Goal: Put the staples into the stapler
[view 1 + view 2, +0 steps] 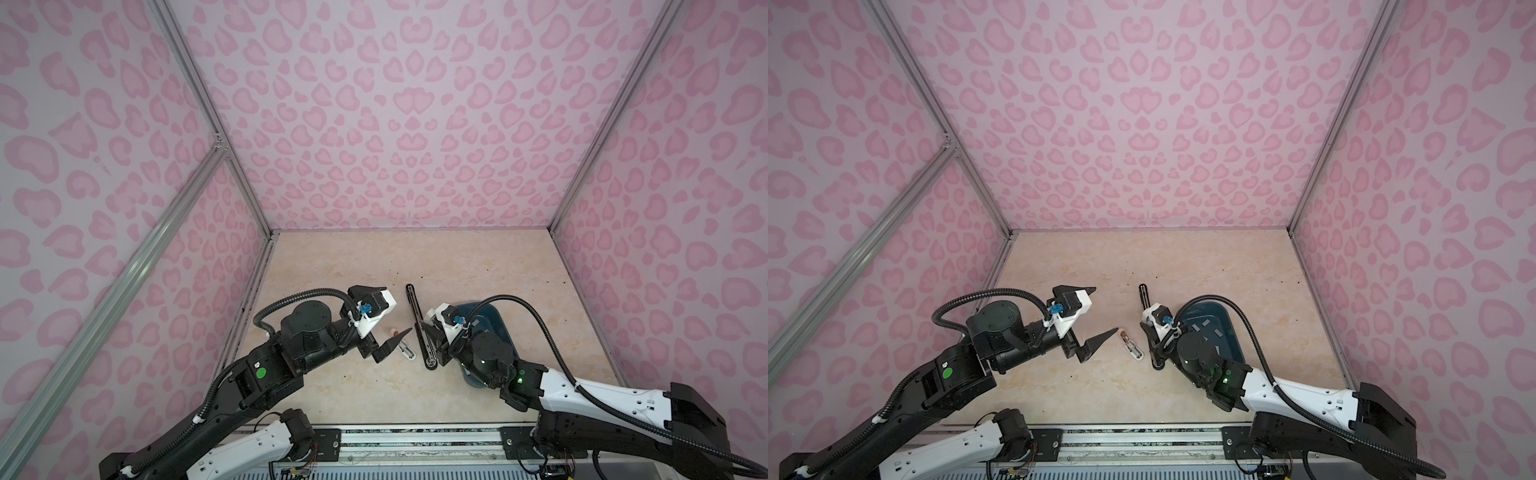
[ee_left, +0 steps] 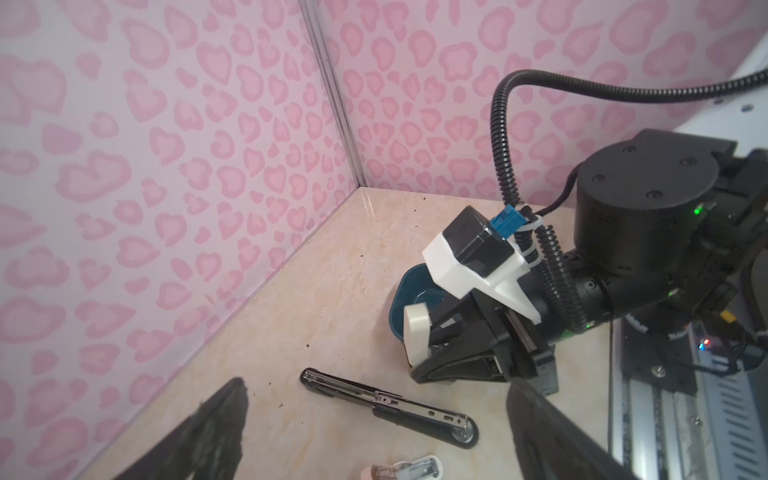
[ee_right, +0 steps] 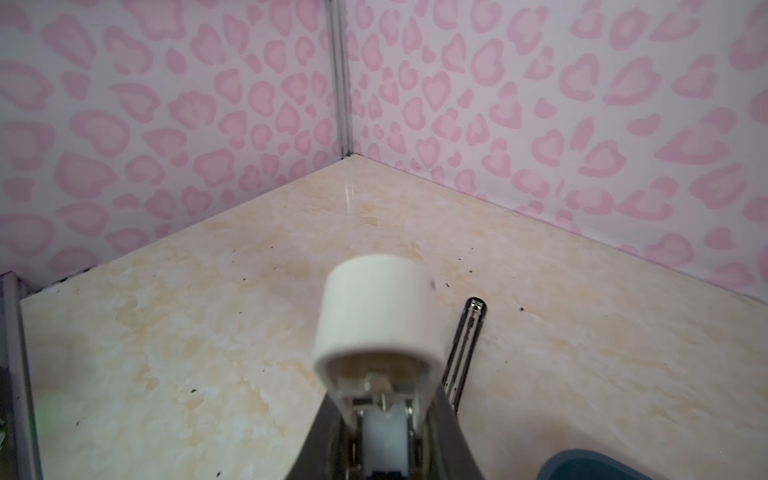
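Evidently loading has not begun. The right pincer [image 3: 382,424] is clamped on the small white stapler [image 3: 374,307], and the left pincer [image 1: 1106,308] stands wide apart, empty. The staples [image 1: 1207,325] lie in the teal tray [image 1: 1235,332], at 3 o'clock from the middle of the counter [image 1: 1100,257]. The next move probably calls for pinching up one thin strip.

My left claw [image 1: 397,308] hangs wide open above the beige marbled surface [image 1: 519,266]. Near its lower finger lies a small white-and-pink stapler [image 1: 405,351]. Beside that, a long black stapler [image 1: 414,301] lies unfolded flat. My right claw [image 1: 432,332] hovers beside it, in front of a dark teal tray [image 1: 492,316].
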`<move>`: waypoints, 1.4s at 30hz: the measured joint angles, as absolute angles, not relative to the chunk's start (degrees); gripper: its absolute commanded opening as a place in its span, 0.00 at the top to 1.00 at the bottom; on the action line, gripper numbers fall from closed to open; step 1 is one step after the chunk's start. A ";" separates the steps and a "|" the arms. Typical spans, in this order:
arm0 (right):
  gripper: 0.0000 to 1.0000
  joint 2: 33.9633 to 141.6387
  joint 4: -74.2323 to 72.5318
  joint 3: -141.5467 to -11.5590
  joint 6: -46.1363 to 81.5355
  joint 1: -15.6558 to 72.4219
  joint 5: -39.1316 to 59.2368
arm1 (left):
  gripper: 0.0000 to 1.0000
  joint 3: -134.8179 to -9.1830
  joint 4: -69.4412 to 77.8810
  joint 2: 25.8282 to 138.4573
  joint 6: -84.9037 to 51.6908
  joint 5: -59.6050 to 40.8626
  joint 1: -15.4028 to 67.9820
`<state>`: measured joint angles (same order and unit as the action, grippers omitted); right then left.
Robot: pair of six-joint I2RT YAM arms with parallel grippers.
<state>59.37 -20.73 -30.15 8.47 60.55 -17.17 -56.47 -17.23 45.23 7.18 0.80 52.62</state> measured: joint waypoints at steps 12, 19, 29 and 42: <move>1.00 69.34 -4.93 -41.65 22.96 59.99 -19.40 | 0.03 -28.42 -2.09 40.62 -15.51 33.67 45.41; 1.00 83.55 0.60 -49.30 25.96 62.98 -14.96 | 0.03 -19.94 -1.13 34.11 -29.67 39.31 28.34; 1.00 98.54 7.49 -61.17 24.38 68.36 -12.82 | 0.03 -21.30 0.93 36.25 -33.12 35.33 27.33; 1.00 106.02 10.76 -65.25 24.97 68.97 -8.71 | 0.03 -24.69 -1.69 41.47 -36.42 35.11 27.27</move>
<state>106.02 10.76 -65.25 24.97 68.97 -8.71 -24.69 -1.69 41.47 -36.42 35.11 27.27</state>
